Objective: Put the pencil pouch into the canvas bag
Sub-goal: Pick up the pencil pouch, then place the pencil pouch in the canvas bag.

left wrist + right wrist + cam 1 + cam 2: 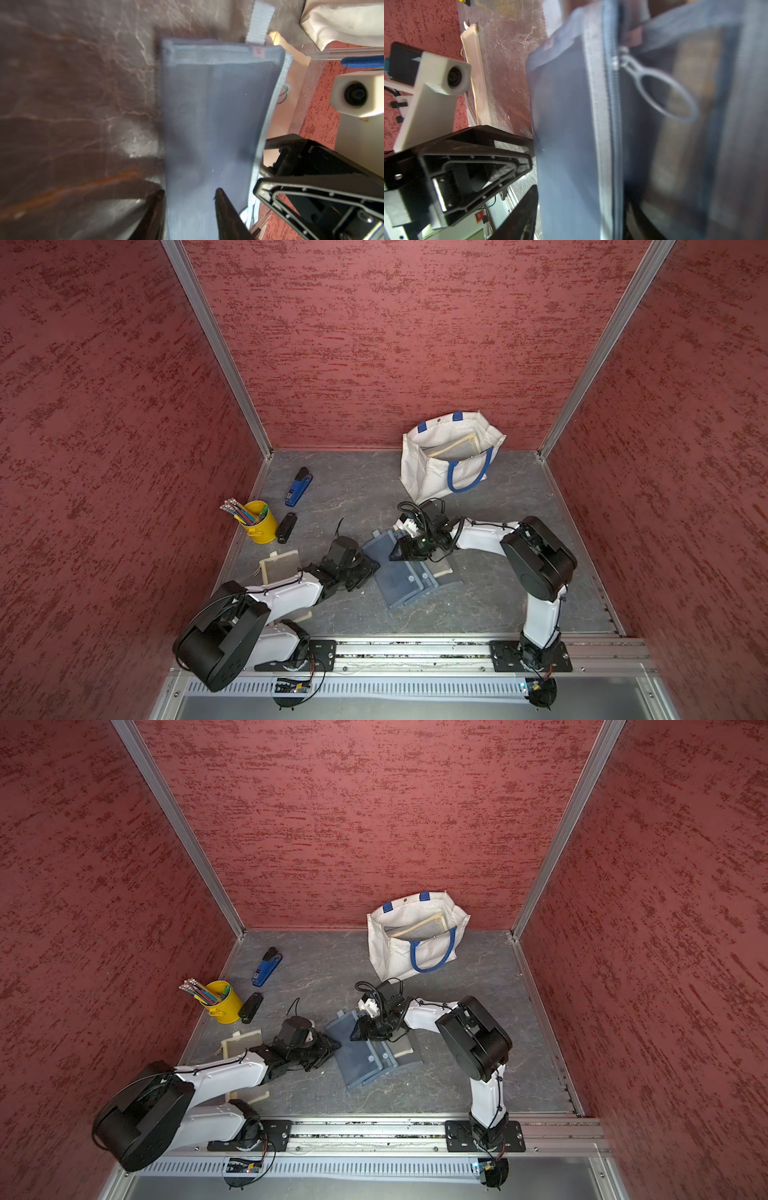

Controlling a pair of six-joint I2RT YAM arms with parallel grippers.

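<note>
The canvas bag is standing upright toward the far right corner of the counter, its mouth gaping open and one blue handle hanging down its front. A beige-trimmed mesh pouch is leaning inside it.

The pencil pouch, blue-grey mesh, is lying on top of a fanned stack of similar pouches in the middle of the counter, nearer the front edge and well apart from the bag.

The left arm is reaching in from the front left corner. In the left wrist view its jaws are sitting narrowly apart across one long edge of the pencil pouch, one finger over the mesh and the other just off the edge.

The right arm is coming at the opposite side of the pouch. One dark finger is showing beside the pouch; how far the right jaws are standing apart, I cannot tell.

A yellow bucket of pencils is sitting at the left edge, with a black stapler just beside it and a blue stapler farther back.
</note>
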